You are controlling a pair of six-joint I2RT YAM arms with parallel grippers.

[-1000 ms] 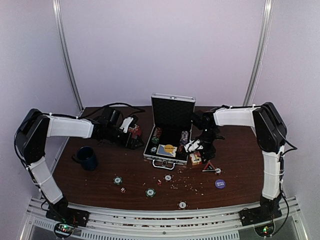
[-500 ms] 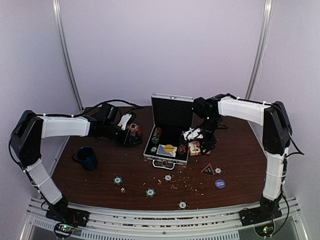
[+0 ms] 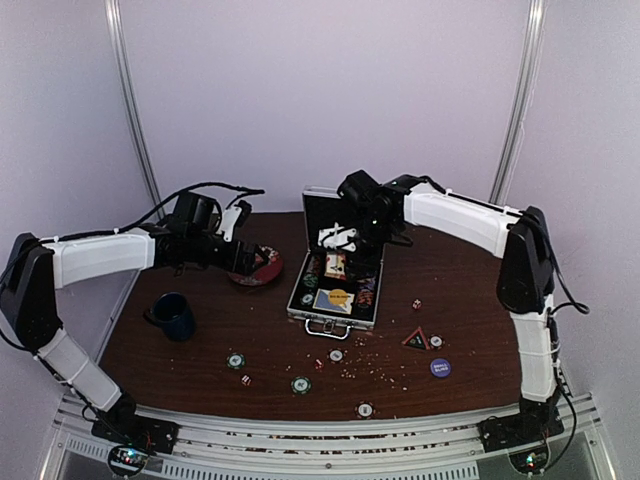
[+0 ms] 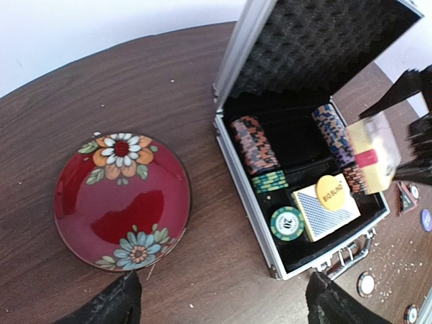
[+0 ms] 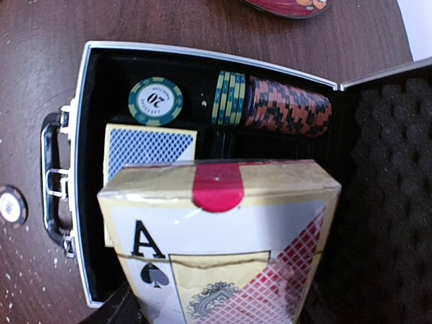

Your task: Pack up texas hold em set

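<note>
The card box [image 5: 223,229] hung gripped in my right claw [image 3: 336,245], directly above the open case [image 5: 79,135] on the surface [image 3: 470,300], its long axis pointing out from the claw. My left claw [image 4: 223,300] gaped empty, farther off beside the plate [image 4: 121,192].

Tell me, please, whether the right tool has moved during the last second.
Yes. The right tool, gripping the card box, has swung leftward, from beside the right front corner of the silver case to above its open tray.
</note>
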